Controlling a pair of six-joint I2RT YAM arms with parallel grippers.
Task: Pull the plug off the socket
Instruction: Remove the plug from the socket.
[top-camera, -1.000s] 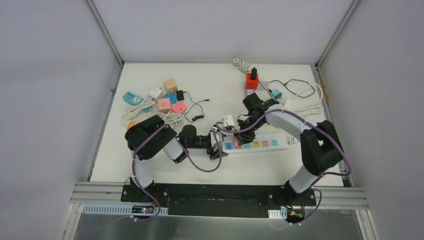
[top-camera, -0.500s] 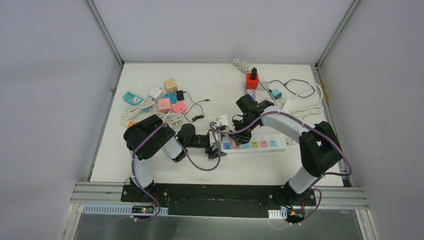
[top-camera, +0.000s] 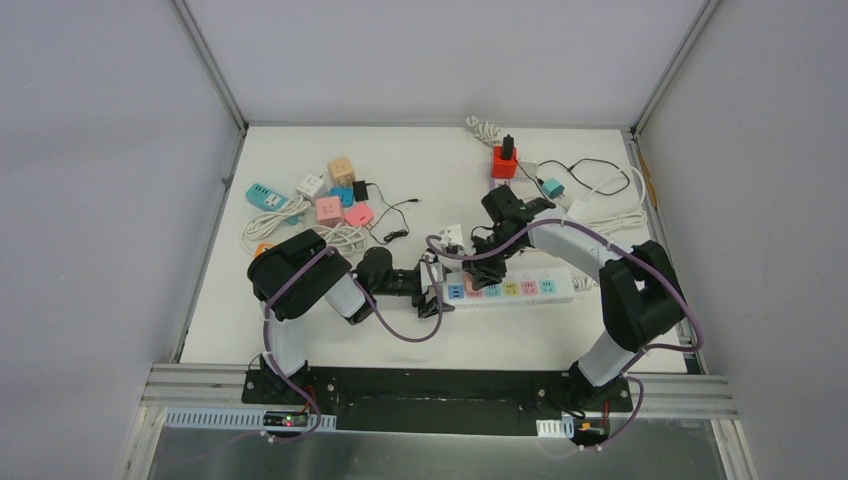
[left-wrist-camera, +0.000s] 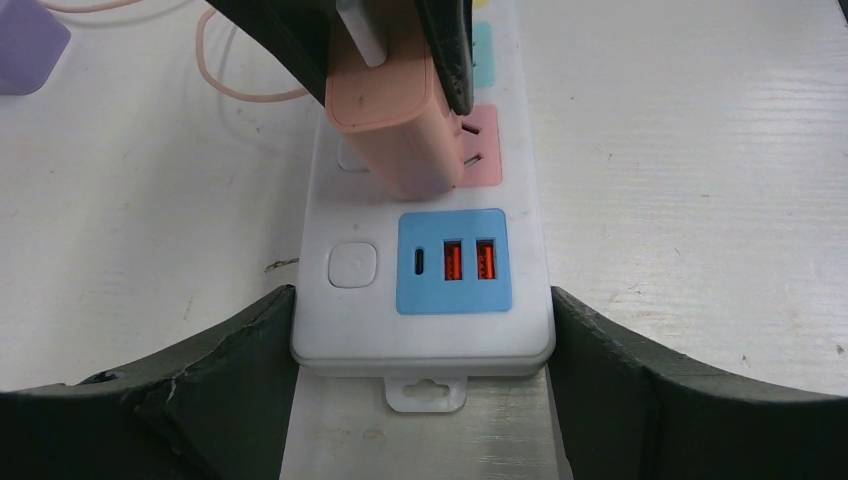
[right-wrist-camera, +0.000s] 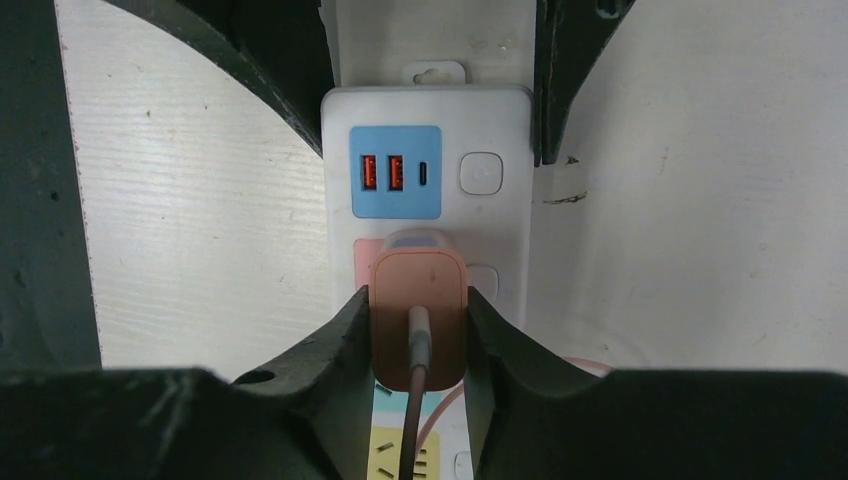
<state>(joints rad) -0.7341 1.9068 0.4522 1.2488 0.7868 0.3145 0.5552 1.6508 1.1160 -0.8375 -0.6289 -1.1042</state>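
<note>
I have the white power strip (top-camera: 505, 288) lying lengthwise across the front of the desk (top-camera: 500, 340), between my 2 arms. The left arm (top-camera: 330, 285) reaches in from the left, and its jaws stand wide, 1 finger pressed against each long side of the strip's near end, so the strip is pinned between them. In the left wrist view those dark fingers (left-wrist-camera: 210, 370) sit tight against the casing on both sides, level with the blue USB panel (left-wrist-camera: 450, 262), which carries 2 orange ports and 1 small port. A white push button (left-wrist-camera: 352, 265) lies just beside it.

The right arm (top-camera: 570, 245) comes down from the rear, and its jaws are closed narrow on the pink plug (right-wrist-camera: 418, 300), gripping its 2 flat sides. The plug stands over the pink outlet (left-wrist-camera: 482, 150), the first one past the USB panel. It leans off vertical, with its lower end lifted from the outlet face. I cannot tell whether its prongs are still in the slots. A pinkish cable (right-wrist-camera: 415, 370) leaves the plug's top and runs back between the fingers.

Well apart, a cluster of coloured cube adaptors (top-camera: 330, 195) lies at the rear left, and a red cube socket (top-camera: 504, 163) stands at the rear.
</note>
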